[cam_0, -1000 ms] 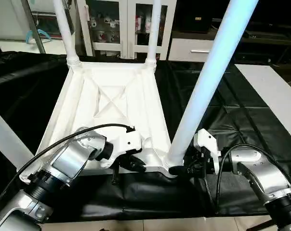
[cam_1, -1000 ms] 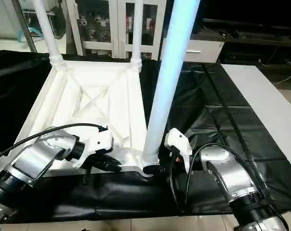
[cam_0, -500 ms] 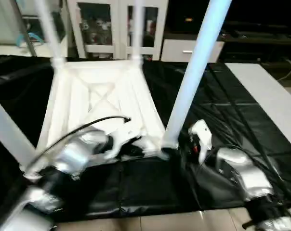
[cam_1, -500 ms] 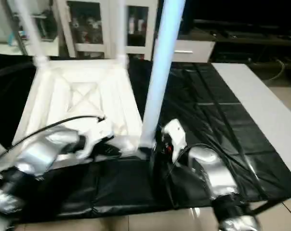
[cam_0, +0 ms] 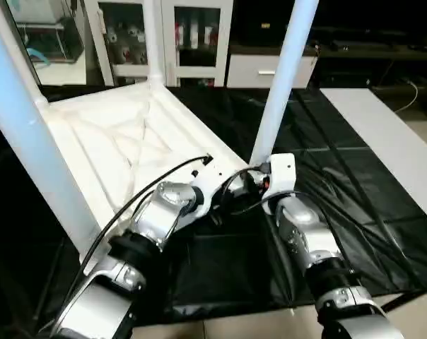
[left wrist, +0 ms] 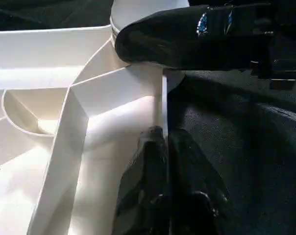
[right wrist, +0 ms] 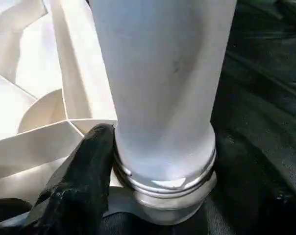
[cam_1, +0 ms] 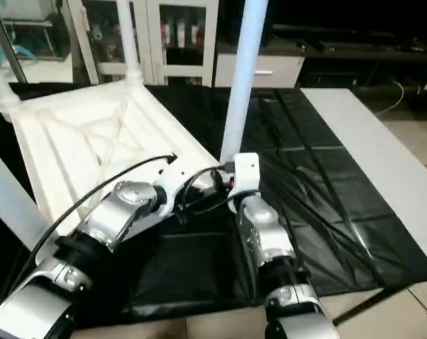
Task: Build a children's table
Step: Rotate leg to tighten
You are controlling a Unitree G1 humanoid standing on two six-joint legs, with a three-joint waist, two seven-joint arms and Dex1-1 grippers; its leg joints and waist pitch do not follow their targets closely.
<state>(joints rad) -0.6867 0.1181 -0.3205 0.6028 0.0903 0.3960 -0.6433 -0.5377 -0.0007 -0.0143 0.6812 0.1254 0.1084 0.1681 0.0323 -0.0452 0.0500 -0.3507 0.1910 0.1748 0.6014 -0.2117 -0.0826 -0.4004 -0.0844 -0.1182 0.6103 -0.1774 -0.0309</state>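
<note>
Left gripper (left wrist: 165, 147): I see my two black fingers pressed together on the thin side wall of the table top, near the corner closest to me. The wall stands as a white edge between them.
Right gripper (right wrist: 153, 161): I see one black finger (right wrist: 84, 166) lying against the base of the near right leg, just above its ringed collar. The jaws stand apart around this leg; the other finger shows dark at the right of the leg in my own wrist view. In the left wrist view a black finger of this gripper crosses in front of the leg's foot.
Black cloth (cam_0: 355, 176): it covers the work surface, and the table lies on it.
Table top (cam_0: 107, 141): white plastic, upside down, with the X ribs facing up. It sits on the left half of the cloth.
Legs: four white legs stand up from the corner sockets. The near left leg (cam_0: 37, 148) rises very close to my camera. The near right leg (cam_0: 281, 78) rises just behind my two wrists. Two far legs, one at (cam_0: 153, 42), stand at the back edge.
Cabinet (cam_0: 171, 35): white, with glass doors, behind the table.
Floor (cam_0: 227, 326): a pale strip before the cloth.
</note>
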